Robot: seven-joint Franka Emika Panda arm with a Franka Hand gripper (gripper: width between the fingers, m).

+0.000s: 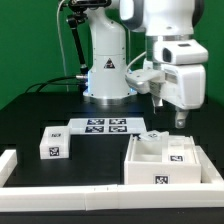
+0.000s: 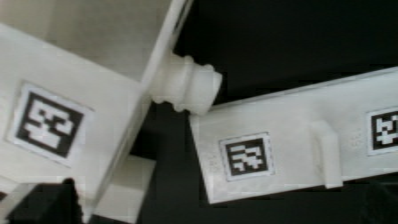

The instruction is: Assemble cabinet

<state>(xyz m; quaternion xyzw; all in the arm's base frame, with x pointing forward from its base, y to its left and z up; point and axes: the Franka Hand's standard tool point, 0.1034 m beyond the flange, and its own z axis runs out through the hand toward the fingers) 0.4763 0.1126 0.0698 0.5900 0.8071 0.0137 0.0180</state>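
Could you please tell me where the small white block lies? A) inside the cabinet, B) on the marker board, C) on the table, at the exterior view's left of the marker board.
C: the small block sits on the table at the exterior view's left of the marker board.

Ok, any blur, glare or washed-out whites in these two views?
Exterior view: evenly lit and fairly sharp; the cabinet is bright, but its tag reads clearly against its white front. Wrist view: soft close-up focus, edges of the white tagged parts smeared, tags legible, no glare.
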